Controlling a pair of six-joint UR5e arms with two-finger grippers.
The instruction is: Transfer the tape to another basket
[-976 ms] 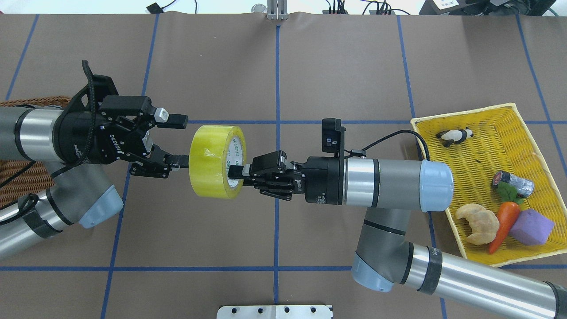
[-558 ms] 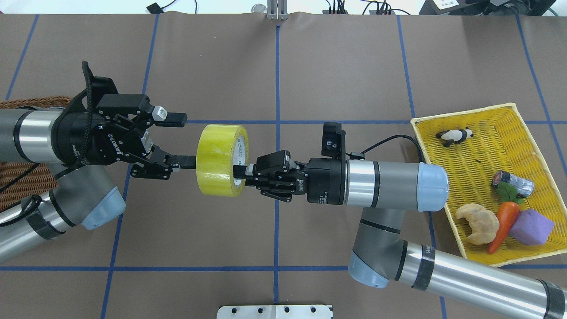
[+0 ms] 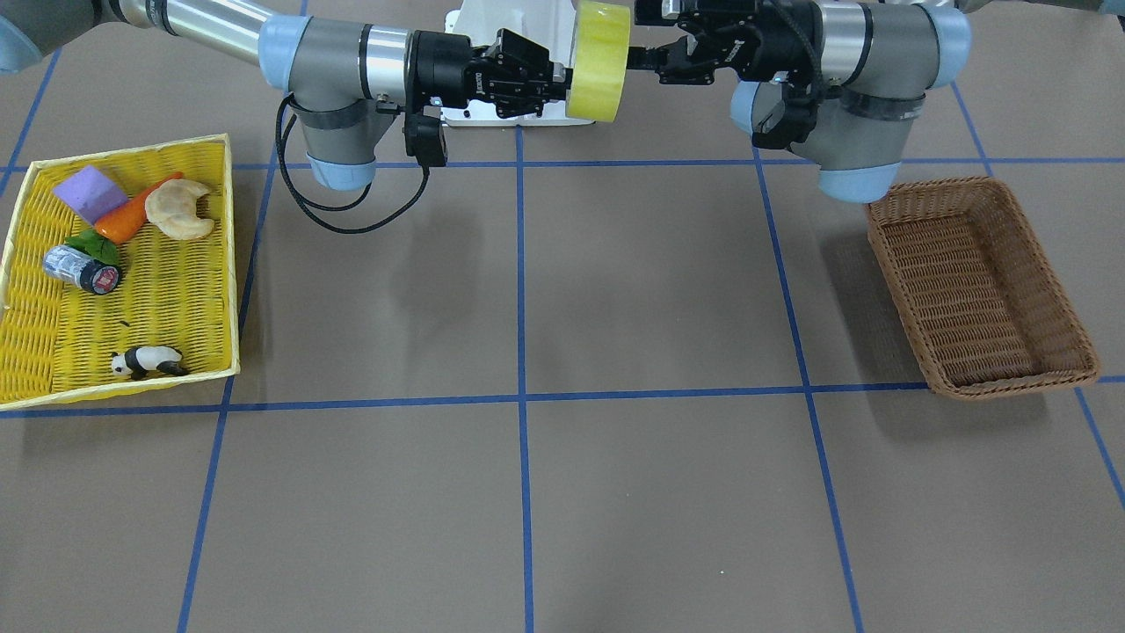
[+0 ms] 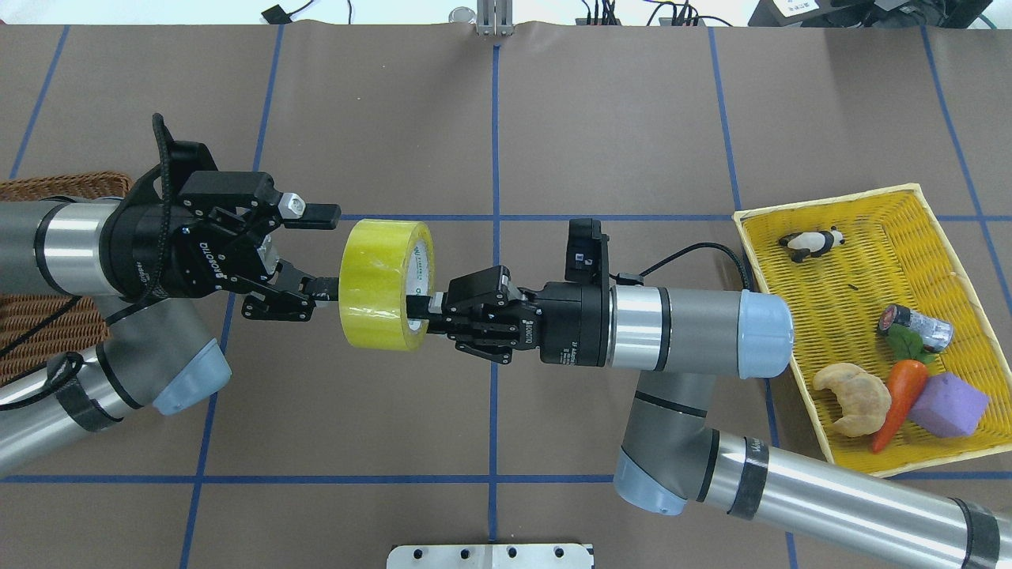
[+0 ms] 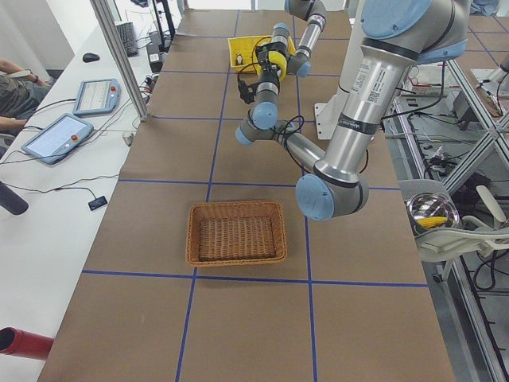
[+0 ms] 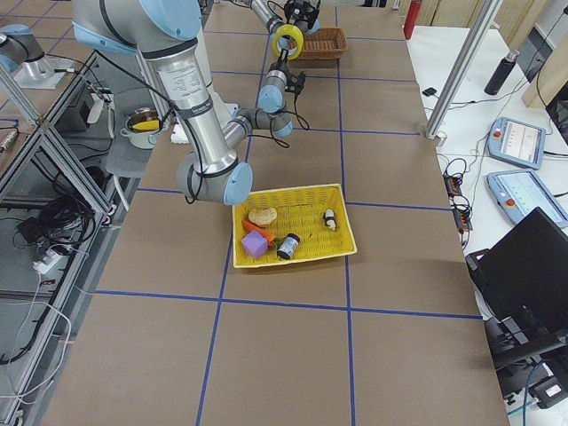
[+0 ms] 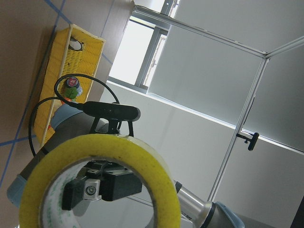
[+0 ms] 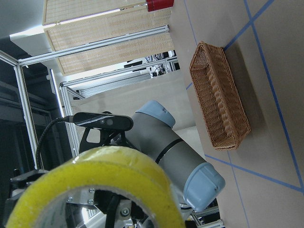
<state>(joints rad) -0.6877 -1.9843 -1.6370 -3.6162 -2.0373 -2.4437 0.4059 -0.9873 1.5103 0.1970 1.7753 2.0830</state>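
overhead exterior: glossy translucent yellow ring of tape (image 4: 378,286), right claw (image 4: 419,305) clamped on its wall, left claw (image 4: 326,250) spread apart

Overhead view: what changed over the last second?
The left gripper crept slightly toward the tape, jaws still open astride its rim. The right gripper, still shut on the tape in mid-air, edged slightly closer too. No handover yet. The basket and yellow tray stayed put.
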